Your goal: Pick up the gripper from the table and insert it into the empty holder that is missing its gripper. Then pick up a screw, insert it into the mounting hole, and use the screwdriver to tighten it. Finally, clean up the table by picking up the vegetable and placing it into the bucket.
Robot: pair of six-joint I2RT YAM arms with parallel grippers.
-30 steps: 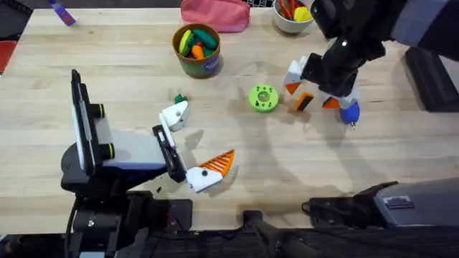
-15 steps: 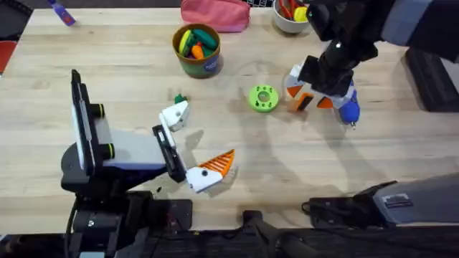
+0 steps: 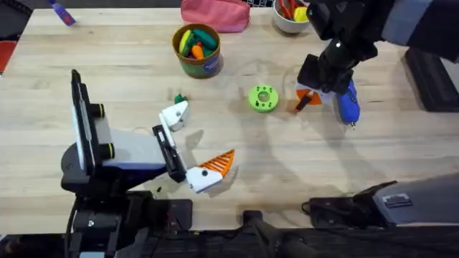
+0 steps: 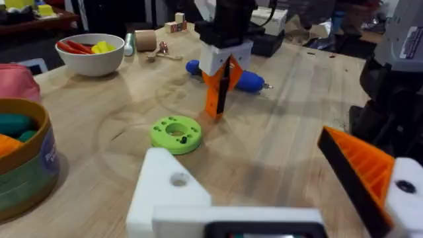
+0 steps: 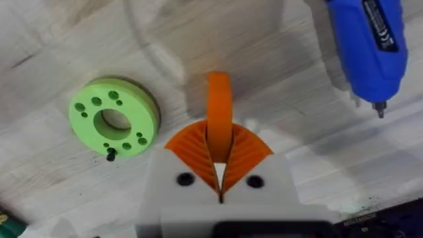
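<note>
The right fingers (image 5: 219,173) pinch the gripper (image 5: 219,112) at its thick end; light, stiff and ribbed, it should hold, while the left fingers (image 4: 284,192) gape empty.

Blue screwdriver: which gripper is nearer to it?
Right. The right gripper, shut on the orange gripper tip, sits just beside the blue screwdriver; the left gripper is across the table.
</note>
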